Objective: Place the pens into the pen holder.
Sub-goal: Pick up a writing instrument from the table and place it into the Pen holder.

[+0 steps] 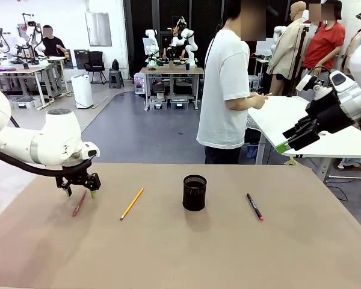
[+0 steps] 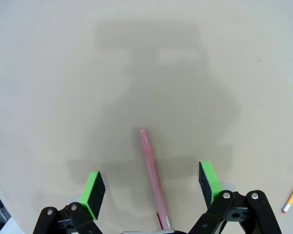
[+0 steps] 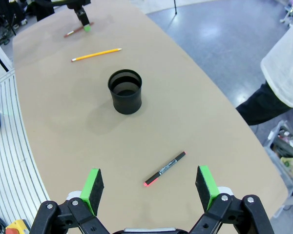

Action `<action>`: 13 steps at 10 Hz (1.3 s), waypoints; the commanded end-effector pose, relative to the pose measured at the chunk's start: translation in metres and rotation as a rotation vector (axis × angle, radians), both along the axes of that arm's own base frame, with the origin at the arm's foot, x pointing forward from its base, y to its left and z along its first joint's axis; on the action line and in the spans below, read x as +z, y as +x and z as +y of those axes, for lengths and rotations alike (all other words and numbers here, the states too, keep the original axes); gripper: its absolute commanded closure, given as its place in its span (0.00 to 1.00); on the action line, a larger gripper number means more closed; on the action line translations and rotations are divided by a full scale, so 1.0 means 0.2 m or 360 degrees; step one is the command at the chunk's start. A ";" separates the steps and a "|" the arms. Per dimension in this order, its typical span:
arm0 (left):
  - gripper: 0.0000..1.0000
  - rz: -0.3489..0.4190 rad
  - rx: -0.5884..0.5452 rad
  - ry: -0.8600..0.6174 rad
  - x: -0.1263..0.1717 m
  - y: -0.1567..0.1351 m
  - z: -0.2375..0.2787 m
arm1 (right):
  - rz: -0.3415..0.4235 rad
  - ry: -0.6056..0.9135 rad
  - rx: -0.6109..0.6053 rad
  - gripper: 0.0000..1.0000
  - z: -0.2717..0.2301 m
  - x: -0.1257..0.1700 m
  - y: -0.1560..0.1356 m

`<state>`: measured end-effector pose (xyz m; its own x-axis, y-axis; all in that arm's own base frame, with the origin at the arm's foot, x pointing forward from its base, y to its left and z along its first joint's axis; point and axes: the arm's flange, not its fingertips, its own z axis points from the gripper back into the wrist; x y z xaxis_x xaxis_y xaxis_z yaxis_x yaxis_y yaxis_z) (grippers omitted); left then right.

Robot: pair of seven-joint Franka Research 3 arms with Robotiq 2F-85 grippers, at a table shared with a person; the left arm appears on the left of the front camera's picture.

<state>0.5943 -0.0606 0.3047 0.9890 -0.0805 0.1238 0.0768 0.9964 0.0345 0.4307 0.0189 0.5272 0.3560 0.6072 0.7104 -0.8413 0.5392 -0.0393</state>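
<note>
step: pick reddish pen (image 2: 150,170), far left of pen holder (image 1: 194,192) | my left claw (image 2: 151,187): wide open, empty, pads either side of it | do: lower straight, pinch mid-shaft squarely | right claw (image 3: 149,187): open, empty

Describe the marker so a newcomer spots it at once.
Start at the central black mesh pen holder. The marker lies alone to the robot's right of it. It is black with a red tip, unlike the yellow pencil and reddish-brown pen.
</note>
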 end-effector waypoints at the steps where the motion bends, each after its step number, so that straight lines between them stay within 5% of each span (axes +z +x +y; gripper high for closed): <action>1: 0.12 0.0002 0.0040 0.0032 0.00 0.01 0.00 | -0.0018 0.0041 0.0011 0.00 0.00 0.00 0.01; 5: 0.91 0.0005 0.0037 0.0032 0.00 0.02 0.00 | -0.0018 0.0041 0.0011 0.00 0.00 0.00 0.01; 6: 1.00 0.0010 0.0039 0.0029 0.00 0.02 -0.01 | -0.0018 0.0041 0.0011 0.00 0.00 0.00 0.01; 11: 1.00 0.0089 0.0038 0.0000 0.05 -0.03 -0.01 | -0.0018 0.0041 0.0011 0.00 0.00 0.00 0.01; 13: 1.00 0.0091 -0.0001 -0.0244 0.16 -0.06 0.01 | -0.0018 0.0041 0.0011 0.00 0.00 0.00 0.01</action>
